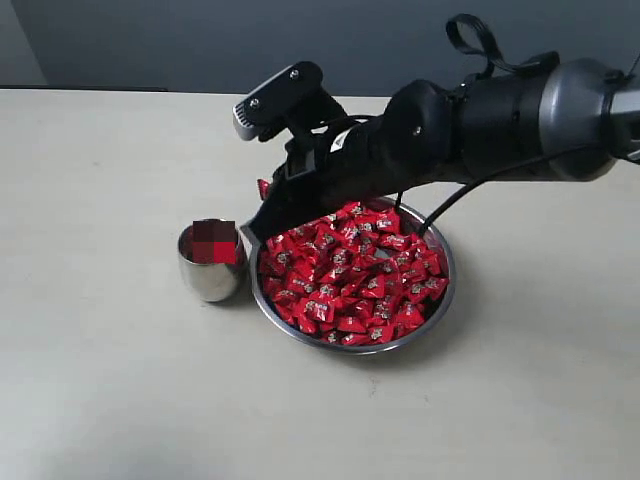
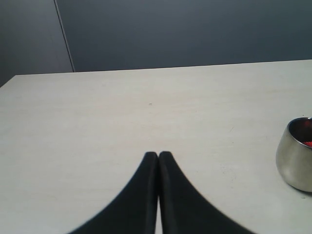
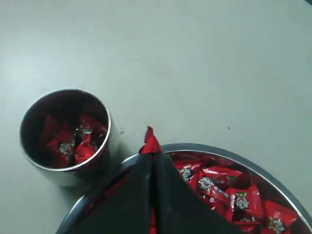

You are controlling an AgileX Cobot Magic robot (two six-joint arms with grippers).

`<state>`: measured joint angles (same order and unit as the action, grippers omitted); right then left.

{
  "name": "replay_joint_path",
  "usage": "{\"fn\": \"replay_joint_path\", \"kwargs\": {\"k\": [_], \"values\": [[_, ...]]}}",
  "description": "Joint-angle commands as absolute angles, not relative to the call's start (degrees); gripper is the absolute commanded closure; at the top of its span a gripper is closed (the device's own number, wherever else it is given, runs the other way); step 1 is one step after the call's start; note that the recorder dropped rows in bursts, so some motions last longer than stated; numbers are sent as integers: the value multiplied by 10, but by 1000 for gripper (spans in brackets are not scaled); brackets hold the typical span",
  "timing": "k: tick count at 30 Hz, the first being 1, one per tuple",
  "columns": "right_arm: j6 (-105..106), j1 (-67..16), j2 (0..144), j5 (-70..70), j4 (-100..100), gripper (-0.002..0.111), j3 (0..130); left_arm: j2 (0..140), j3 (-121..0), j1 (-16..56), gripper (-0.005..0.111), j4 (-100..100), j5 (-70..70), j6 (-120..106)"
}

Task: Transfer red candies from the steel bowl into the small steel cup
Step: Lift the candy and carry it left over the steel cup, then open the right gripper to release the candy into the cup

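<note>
The steel bowl [image 1: 441, 300] is heaped with red candies [image 1: 350, 280]; its rim [image 3: 229, 155] and candies [image 3: 234, 195] also show in the right wrist view. My right gripper [image 1: 262, 205] [image 3: 152, 153] hovers above the bowl's edge nearest the cup, shut on one red candy [image 3: 150, 142] whose wrapper end pokes out past the tips [image 1: 263, 188]. The small steel cup [image 1: 210, 268] [image 3: 66, 168] stands just beside the bowl and holds a few red candies [image 3: 73, 141]. My left gripper [image 2: 158, 155] is shut with nothing in it, well above bare table, with the cup [image 2: 295, 161] off to one side.
The pale table [image 1: 120, 380] extends all around the bowl and cup. A dark wall [image 1: 200, 40] runs behind the table's far edge. A black cable [image 1: 450, 205] hangs from the right arm over the bowl's far side.
</note>
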<state>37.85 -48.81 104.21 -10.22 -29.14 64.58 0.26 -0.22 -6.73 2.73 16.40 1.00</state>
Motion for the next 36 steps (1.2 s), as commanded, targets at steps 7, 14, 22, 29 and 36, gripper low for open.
{"fn": "replay_joint_path", "kwargs": {"k": [7,14,22,29,36], "values": [[383,-489,1081,-202,-292,109,750,0,0,-68,106,26,163,11],[412,-515,1134,-254,-290,109,803,0,0,-68,106,26,163,11],[417,-526,1176,-273,-292,109,837,0,0,-68,106,26,163,11],[418,-526,1175,-278,-292,109,837,0,0,-68,106,26,163,11],[418,-526,1175,-278,-290,109,837,0,0,-68,106,26,163,11]]}}
